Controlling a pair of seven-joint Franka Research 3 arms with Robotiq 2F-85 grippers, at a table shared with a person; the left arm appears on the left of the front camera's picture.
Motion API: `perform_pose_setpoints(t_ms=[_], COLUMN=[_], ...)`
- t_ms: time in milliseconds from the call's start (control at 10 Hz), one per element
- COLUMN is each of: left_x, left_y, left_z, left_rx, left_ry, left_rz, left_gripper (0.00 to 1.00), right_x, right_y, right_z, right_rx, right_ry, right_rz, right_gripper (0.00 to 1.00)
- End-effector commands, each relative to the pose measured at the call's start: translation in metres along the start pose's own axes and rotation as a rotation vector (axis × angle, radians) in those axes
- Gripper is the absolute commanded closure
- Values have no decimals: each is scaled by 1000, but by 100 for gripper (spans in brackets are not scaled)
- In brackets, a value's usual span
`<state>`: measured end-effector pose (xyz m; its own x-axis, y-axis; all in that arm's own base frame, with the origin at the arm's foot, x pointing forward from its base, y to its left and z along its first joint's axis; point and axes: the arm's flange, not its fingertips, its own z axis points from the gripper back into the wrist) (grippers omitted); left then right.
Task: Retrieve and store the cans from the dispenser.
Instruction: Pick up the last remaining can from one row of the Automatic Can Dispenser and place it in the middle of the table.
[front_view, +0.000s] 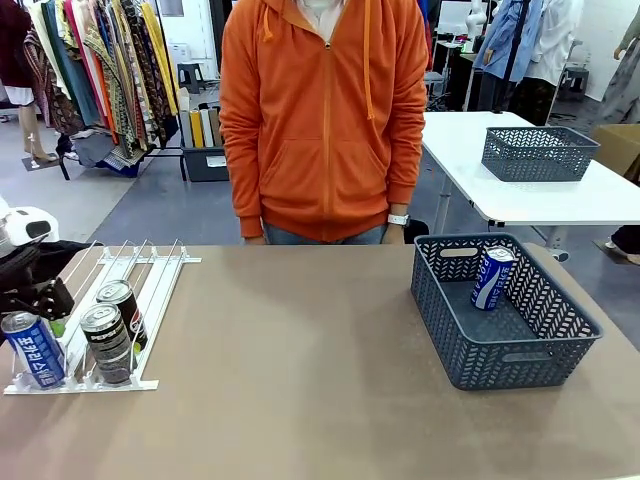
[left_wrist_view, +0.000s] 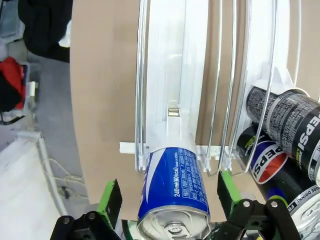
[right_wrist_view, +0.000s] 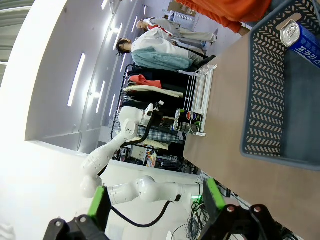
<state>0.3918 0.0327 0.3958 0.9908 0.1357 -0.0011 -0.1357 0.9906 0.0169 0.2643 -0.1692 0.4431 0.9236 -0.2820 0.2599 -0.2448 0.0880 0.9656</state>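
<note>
The white wire dispenser (front_view: 150, 275) lies at the table's left. At its low end a blue can (front_view: 35, 355) stands in the left lane, with two black cans (front_view: 108, 343) (front_view: 124, 308) in the lane beside it. My left gripper (front_view: 35, 318) is open and straddles the blue can (left_wrist_view: 175, 190); its green pads (left_wrist_view: 111, 196) stand on either side with a gap showing. The black cans (left_wrist_view: 285, 125) lie to the right in that view. Over the table's near edge my right gripper (right_wrist_view: 155, 202) is open and holds nothing. Another blue can (front_view: 492, 278) leans inside the grey basket (front_view: 480, 350).
A person in an orange hoodie (front_view: 320, 120) stands at the far edge, hands hanging at the sides. The grey basket (right_wrist_view: 265, 100) with its blue can (right_wrist_view: 300, 40) lies ahead of my right gripper. A second basket (front_view: 538, 153) sits on a white table behind.
</note>
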Motion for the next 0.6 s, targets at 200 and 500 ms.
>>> perform_pose_setpoints(t_ms=[200, 500], left_x=[2, 0], left_y=[-1, 1], left_z=[3, 5], left_rx=[-17, -12], left_ry=[11, 11], left_rz=[-9, -14], left_gripper=[93, 100], right_x=[3, 3], right_y=[5, 5], right_z=[0, 0], right_rx=[12, 12], right_ry=[-7, -7], right_rz=[6, 6], right_gripper=[0, 0])
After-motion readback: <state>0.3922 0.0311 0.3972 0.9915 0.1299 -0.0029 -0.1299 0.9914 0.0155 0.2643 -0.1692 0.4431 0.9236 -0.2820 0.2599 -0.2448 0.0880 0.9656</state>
